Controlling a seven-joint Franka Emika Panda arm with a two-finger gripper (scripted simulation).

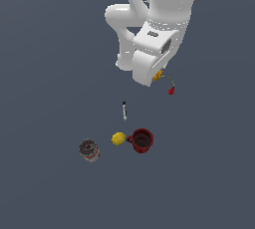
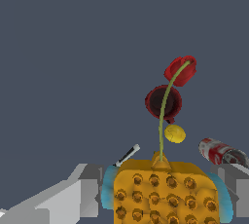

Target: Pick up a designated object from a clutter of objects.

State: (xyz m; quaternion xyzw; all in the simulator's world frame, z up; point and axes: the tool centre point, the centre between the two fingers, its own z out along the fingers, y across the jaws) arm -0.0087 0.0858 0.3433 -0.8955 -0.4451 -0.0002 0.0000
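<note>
The designated object (image 2: 164, 191) is an orange-yellow lump with darker flecks, carrying a thin green stem (image 2: 163, 116) that ends in a red bud (image 2: 180, 70). My gripper (image 2: 165, 203) is shut on it, with a blue-padded finger (image 2: 107, 189) on each side. In the exterior view the orange object (image 1: 158, 76) peeks out under the white hand (image 1: 152, 56), its red bud (image 1: 171, 91) hanging beside it, apart from the other clutter. The fingers themselves are hidden there.
The red mug (image 1: 142, 140) stands next to the yellow lemon (image 1: 118, 138). The dark-topped can (image 1: 89, 149) is toward the exterior view's left of them. The thin black-and-white stick (image 1: 124, 110) lies between the mug and the hand.
</note>
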